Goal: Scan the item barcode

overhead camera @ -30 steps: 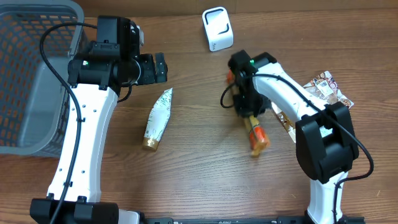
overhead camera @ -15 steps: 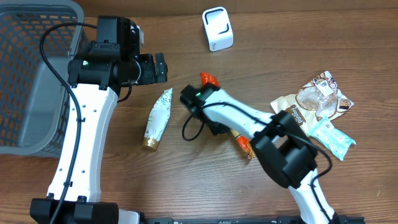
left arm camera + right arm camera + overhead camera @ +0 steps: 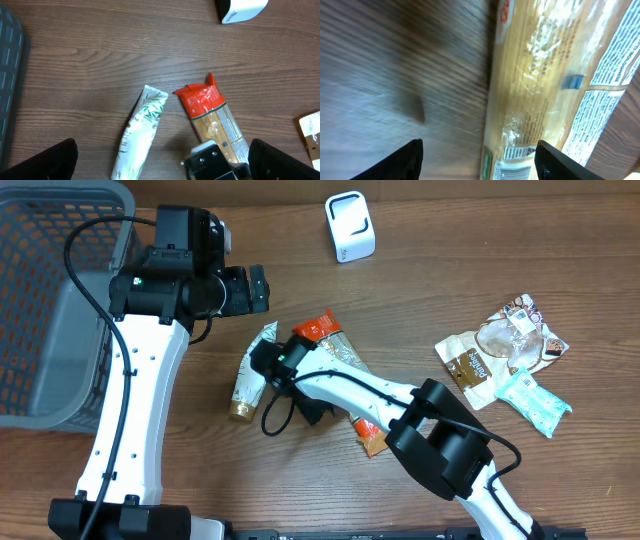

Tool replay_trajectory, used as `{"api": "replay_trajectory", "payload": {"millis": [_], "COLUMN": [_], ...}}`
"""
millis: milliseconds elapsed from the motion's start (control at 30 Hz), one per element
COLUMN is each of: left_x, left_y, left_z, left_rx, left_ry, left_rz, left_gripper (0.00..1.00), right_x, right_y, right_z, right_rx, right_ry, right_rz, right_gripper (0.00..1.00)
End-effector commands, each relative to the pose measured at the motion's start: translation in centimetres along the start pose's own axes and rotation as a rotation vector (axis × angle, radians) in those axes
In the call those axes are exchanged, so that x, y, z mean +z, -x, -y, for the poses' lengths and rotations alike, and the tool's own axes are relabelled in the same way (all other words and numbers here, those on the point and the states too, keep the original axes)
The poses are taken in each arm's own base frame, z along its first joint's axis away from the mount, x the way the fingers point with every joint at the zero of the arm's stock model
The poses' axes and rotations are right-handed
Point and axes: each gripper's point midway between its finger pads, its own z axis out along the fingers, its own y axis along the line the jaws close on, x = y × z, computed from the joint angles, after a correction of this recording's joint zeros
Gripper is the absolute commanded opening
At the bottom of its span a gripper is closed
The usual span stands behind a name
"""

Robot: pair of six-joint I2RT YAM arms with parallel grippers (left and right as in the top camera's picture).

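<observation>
Arm [image 3: 360, 385] on right stretches leftward, pincer [image 3: 479, 155] parted over packet [image 3: 212, 112].

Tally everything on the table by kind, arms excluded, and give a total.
Basket: 1
Scanner: 1
Tube: 1
Packets: 3 (long orange-topped packet, cream-and-brown packet, pale teal packet)
Total: 6
</observation>
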Motion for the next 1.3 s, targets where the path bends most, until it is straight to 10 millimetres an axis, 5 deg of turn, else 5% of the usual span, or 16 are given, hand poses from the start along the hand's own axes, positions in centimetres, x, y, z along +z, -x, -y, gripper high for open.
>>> {"api": "replay_trajectory", "payload": {"millis": [0,167,367,667,833,967,1100,1267], "left_x": [-0.9,-0.9,-0.9,-0.9,-0.9,-0.9,-0.9,-0.9], "left_y": [0.6,0.6,0.6,0.6,0.6,0.6,0.6,0.6], "left_z": [0.2,0.2,0.2,0.2,0.2,0.2,0.2,0.2], "left_rx": [0.02,0.02,0.02,0.02,0.02,0.02,0.02,0.02], "left_ry": [-0.005,-0.005,-0.005,-0.005,-0.005,-0.005,-0.005,-0.005], "left_rz": [0.031,0.03,0.03,0.03,0.03,0.03,0.03,0.03], "left_gripper": [1.0,1.0,1.0,1.0,1.0,1.0,0.99,1.0], "right_x": [-2.1,-4.1,-3.2,0.6,1.9,2.6,3.3,4.2], "right_y": [2.3,3.9,2.5,-2.1,-4.8,-5.6,-5.6,-4.6], "right_z": [1.8,5.9,8.8,10.7,9.5,8.0,6.8,6.2], "right_rx": [0.036,0.042,-0.007,-0.019,-0.032,-0.026,-0.007,0.085], "right_ry": [0.111,0.237,0.541,0.776,0.846,0.897,0.924,0.902], "right_rz": [0.031,0.073,0.006,-0.114,-0.19,-0.208,-0.199,-0.194], "right_gripper": [0.72,0.77,0.91,0.93,0.92,0.87,0.72,0.26]}}
